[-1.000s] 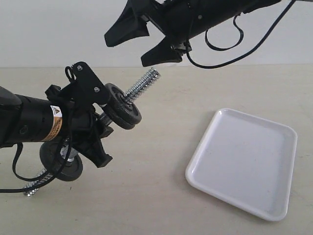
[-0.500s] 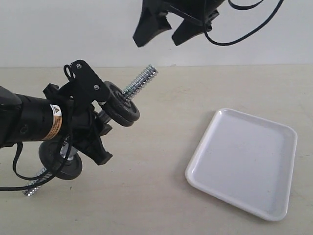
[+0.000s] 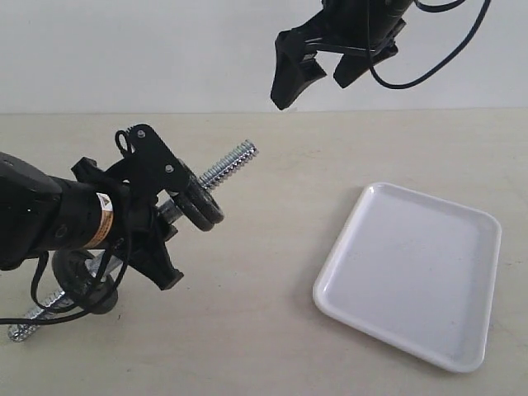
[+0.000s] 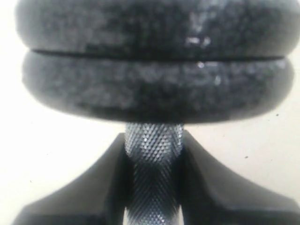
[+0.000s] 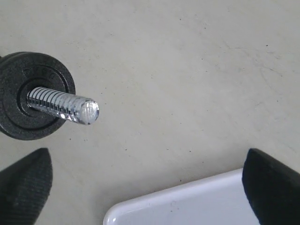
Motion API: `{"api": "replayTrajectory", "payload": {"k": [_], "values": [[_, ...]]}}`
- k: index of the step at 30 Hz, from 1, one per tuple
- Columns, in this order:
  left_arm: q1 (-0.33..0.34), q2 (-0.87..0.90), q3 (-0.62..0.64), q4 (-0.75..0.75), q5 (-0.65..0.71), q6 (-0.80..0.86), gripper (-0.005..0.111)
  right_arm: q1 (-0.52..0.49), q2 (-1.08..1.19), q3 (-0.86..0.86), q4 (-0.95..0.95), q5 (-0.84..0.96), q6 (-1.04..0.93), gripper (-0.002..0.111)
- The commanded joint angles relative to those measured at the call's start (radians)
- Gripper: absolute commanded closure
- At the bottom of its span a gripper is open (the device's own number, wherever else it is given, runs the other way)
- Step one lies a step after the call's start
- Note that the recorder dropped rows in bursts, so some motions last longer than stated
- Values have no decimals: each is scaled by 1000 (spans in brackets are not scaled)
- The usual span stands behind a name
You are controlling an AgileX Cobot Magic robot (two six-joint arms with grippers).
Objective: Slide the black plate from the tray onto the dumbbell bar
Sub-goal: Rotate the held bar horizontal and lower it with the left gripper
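The left gripper is clamped on the dumbbell bar. Its two black fingers press the knurled middle of the rod from either side and hold the bar tilted above the table. Just past those fingertips sit two black discs, face to face and touching. The one nearer the fingers is a twin disc. The one on its far side, towards the free end, is the black plate, threaded on the bar with the rod through its centre hole. Beyond the plate the coarse chrome thread sticks out bare, slanting upward.

Behind the left fingers, on the low end of the bar, a third black disc is partly hidden by the arm and its loose black cable. The lower threaded tip rests at the table.

The right gripper hangs high over the table with its fingers spread wide and nothing between them, well apart from the bar. In its wrist view the threaded end and the plate's face lie near one fingertip, and a rounded corner of the tray shows between the two tips. The tray lies flat on the table, well apart from the left fingers and the bar
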Motion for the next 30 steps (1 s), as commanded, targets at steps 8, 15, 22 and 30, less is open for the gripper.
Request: {"api": "replayTrajectory", "payload": {"k": [8,15,22,30], "values": [[17,-37,-47,22,62,-8,102,-1,-10,-7,-3,6,43,3],[26,1,-47,22,64,-8,102,-1,-10,-7,39,6,34,3],[29,62,-47,22,67,-8,102,-1,-10,-7,73,6,20,25],[29,76,-47,22,90,-10,102,-1,-10,-7,92,6,8,26]]}}
